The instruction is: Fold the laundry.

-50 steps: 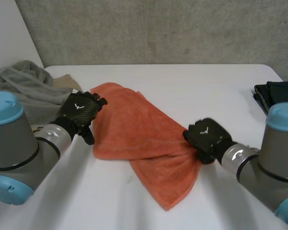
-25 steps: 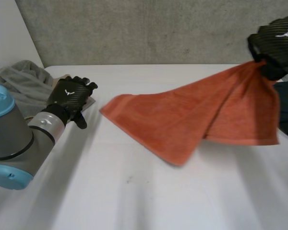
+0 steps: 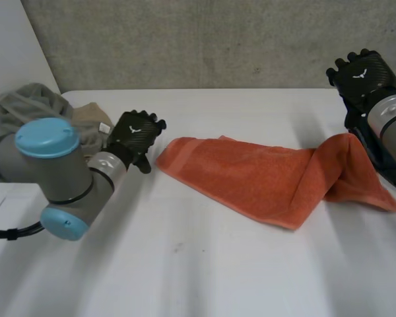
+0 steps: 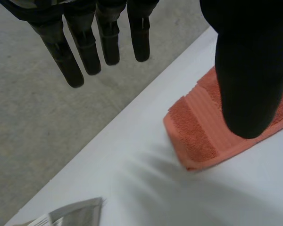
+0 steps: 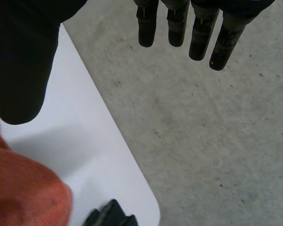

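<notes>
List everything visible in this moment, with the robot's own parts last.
towel: one, orange, lying across the table's middle, bunched up at its right end
grey cloth: one pile, grey, far left corner of the table
beige cloth: one, tan, against the grey cloth
dark item: one, black, table's right edge, partly behind the right arm; probably clothing
table: one, white
wall: one, grey concrete, behind the table
left hand: one, black, open, beside the towel's left corner
right hand: one, black, open, raised above the towel's right end

Rumpled orange towel (image 3: 264, 178) on white table (image 3: 204, 264)
</notes>
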`<state>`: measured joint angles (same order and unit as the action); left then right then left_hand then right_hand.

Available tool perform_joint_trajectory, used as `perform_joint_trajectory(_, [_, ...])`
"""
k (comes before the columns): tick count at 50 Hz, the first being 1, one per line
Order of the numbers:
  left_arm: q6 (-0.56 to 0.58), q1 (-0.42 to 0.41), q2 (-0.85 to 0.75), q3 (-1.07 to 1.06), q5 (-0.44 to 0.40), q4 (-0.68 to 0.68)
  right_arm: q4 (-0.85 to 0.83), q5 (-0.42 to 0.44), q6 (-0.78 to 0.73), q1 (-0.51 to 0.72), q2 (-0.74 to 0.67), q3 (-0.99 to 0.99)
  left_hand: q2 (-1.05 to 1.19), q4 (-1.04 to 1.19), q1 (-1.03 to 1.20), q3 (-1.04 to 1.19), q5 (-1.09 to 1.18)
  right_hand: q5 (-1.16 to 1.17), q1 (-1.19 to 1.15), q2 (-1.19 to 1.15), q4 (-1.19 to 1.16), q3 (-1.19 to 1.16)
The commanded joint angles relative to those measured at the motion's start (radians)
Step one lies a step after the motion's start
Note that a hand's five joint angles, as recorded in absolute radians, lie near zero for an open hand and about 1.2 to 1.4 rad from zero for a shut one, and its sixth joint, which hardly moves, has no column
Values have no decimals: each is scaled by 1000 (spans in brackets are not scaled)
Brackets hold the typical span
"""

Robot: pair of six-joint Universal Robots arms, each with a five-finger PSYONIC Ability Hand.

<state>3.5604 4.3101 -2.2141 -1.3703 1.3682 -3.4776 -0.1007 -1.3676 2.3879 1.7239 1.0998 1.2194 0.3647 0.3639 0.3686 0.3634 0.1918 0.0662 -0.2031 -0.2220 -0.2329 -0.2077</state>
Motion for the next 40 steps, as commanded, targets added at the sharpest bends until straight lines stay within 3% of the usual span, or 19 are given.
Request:
perform_joint_trajectory(1, [43, 0, -147, 157, -142, 49, 12, -11, 17, 54, 97, 199, 189, 190, 185, 191, 188, -66, 29, 48, 58, 33])
perform_joint_trajectory(8, [144, 0, -263, 298, -182, 81, 9, -1, 10, 89, 118, 325, 254, 255, 250, 255, 252, -66, 29, 48, 58, 33])
perform_joint_trajectory(26, [152, 5, -461, 579, -187, 190, 3, -1, 13, 80, 118, 397, 354, 354, 350, 355, 352, -66, 29, 48, 58, 33])
perform_joint_trajectory(40, [152, 5, -516, 640, -187, 189, -4, -2, 16, 82, 118, 424, 800, 800, 796, 801, 798, -66, 29, 48, 58, 33])
